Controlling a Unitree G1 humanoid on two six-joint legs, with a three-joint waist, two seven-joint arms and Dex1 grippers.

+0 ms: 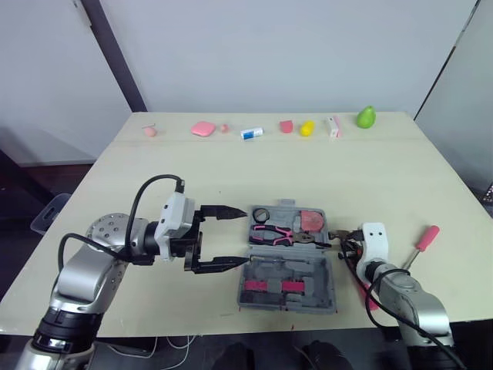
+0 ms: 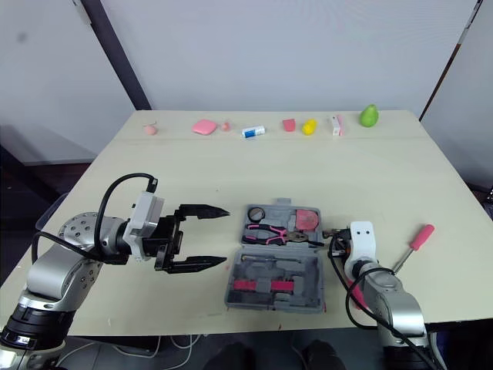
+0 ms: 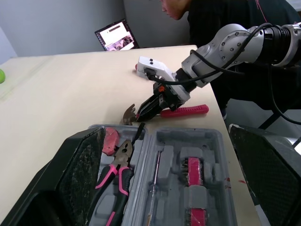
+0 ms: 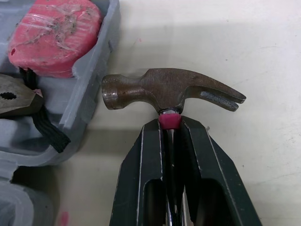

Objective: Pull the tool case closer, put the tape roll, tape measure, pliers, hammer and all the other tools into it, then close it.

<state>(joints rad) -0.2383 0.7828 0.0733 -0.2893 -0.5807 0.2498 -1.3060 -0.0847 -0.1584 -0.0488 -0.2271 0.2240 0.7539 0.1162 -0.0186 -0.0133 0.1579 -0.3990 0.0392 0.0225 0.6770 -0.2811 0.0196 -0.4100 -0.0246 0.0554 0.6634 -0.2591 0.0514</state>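
The grey tool case (image 1: pixel 286 271) lies open at the table's front centre. Its far half holds the tape roll (image 1: pixel 259 213), the pink-handled pliers (image 1: pixel 271 233) and the pink tape measure (image 1: pixel 311 221). My right gripper (image 4: pixel 169 123) is shut on the hammer's pink handle just below the steel head (image 4: pixel 164 92), which rests on the table beside the case's right wall. My left gripper (image 1: pixel 245 237) stands open just left of the case, its fingers pointing at the case's edge with nothing between them. A pink-handled screwdriver (image 1: pixel 422 240) lies on the table further right.
Small items line the table's far edge: a green pear (image 1: pixel 365 117), a yellow piece (image 1: pixel 306 128), a pink pad (image 1: pixel 203 128) and others. In the left wrist view a person (image 3: pixel 221 14) and a laptop (image 3: pixel 115 35) are beyond the table.
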